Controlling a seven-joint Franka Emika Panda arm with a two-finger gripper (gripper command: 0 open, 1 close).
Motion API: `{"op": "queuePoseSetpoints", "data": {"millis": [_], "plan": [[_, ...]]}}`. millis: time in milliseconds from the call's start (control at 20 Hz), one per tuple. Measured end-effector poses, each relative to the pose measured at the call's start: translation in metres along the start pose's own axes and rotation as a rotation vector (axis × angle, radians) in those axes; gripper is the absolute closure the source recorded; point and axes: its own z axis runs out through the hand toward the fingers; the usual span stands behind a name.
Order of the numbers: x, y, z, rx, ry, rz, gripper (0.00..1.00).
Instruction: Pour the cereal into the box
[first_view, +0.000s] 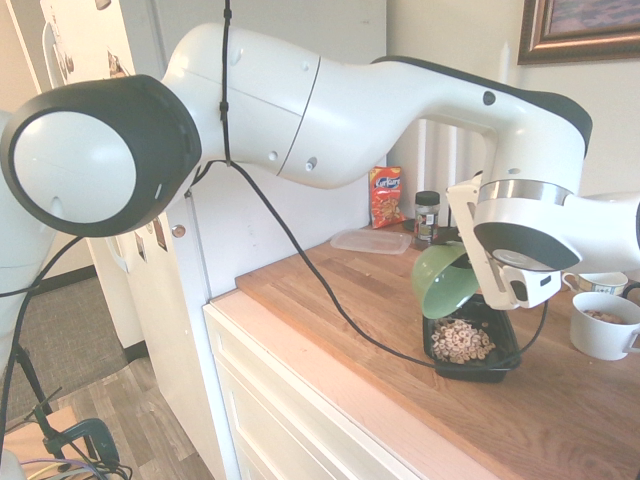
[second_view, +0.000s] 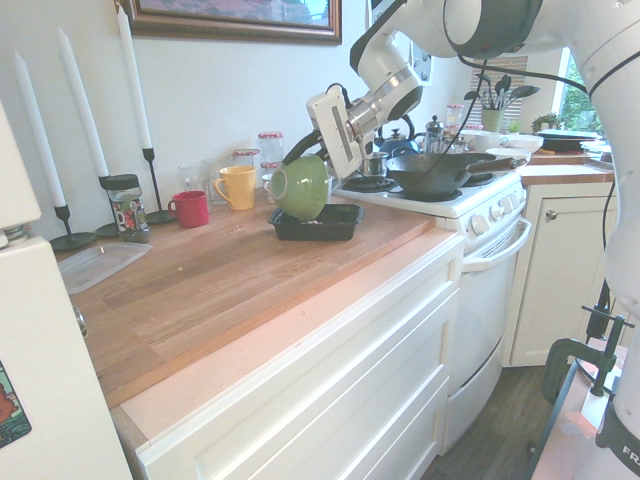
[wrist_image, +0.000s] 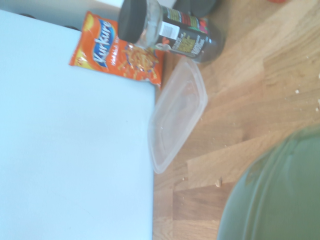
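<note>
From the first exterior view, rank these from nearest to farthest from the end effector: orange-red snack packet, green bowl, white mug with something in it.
1. Green bowl: tilted in the end effector's grip, over the black tray's edge.
2. White mug: at the picture's right.
3. Orange-red snack packet: at the back, against the wall.

The countertop (second_view: 200, 275) gives free passage along its front edge, from the fridge-side corner to near the stove (second_view: 470, 200). Toward the wall the way is blocked: candle holders (second_view: 155, 185), jar (second_view: 130, 208), red mug (second_view: 190, 208) and yellow mug (second_view: 238, 187) line the back edge. The tilted green bowl (first_view: 443, 282) obstructs entry from above over part of the black tray (first_view: 470, 365); a white mug (first_view: 605, 325) stands near it.
</note>
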Motion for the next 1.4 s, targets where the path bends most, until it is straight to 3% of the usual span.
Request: {"op": "queuePoseSetpoints", "data": {"millis": [250, 500, 950, 1200, 1400], "plan": [[0.000, -0.007, 0.000, -0.029, 0.056, -0.011, 1.00], [-0.030, -0.061, 0.019, -0.215, 0.259, -0.034, 1.00], [-0.089, -0.133, 0.154, -0.640, 0.627, -0.160, 1.00], [-0.122, -0.136, 0.229, -0.886, 0.791, -0.265, 1.00], [-0.141, -0.129, 0.273, -0.983, 0.856, -0.358, 1.00]]}}
